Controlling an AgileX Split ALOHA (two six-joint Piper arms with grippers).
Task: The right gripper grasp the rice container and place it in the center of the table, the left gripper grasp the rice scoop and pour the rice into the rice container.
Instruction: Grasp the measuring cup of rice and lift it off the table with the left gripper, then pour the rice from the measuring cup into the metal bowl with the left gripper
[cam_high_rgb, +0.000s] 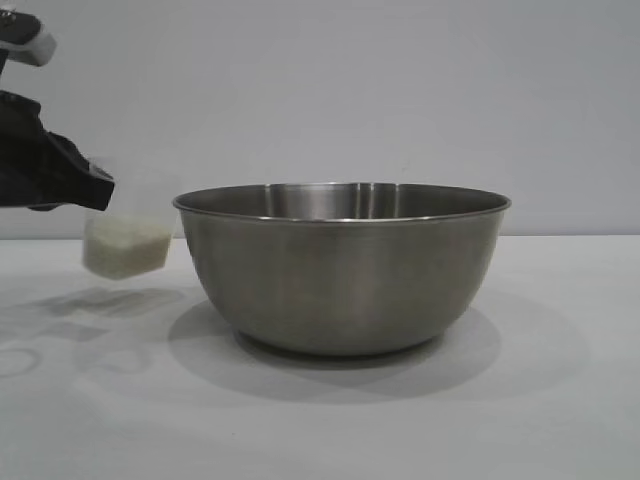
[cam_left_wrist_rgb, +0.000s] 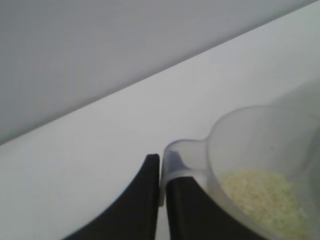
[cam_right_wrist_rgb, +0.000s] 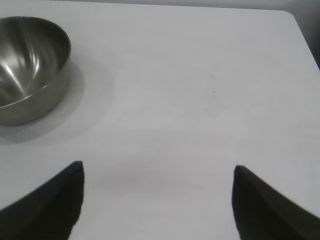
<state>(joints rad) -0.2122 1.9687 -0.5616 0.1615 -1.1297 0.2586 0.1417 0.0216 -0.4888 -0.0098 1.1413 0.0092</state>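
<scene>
On the white table (cam_high_rgb: 560, 400) I see the steel rice container (cam_high_rgb: 342, 268) upright at centre. Just beside it, lifted off the surface, my left gripper (cam_left_wrist_rgb: 159, 172) is clamped on the loop handle of the translucent rice scoop (cam_left_wrist_rgb: 260, 170); only its wrist view shows the rice (cam_left_wrist_rgb: 265, 200) from above. My right gripper (cam_right_wrist_rgb: 158, 172) hangs wide, holding nothing, well apart from the bowl. I read no markings

The white table (cam_high_rgb: 560, 400) fills the lower half of the exterior frame. The steel rice container (cam_high_rgb: 342, 265) sits directly on it at the centre, upright, casting a round shadow beneath and around its base.
</scene>
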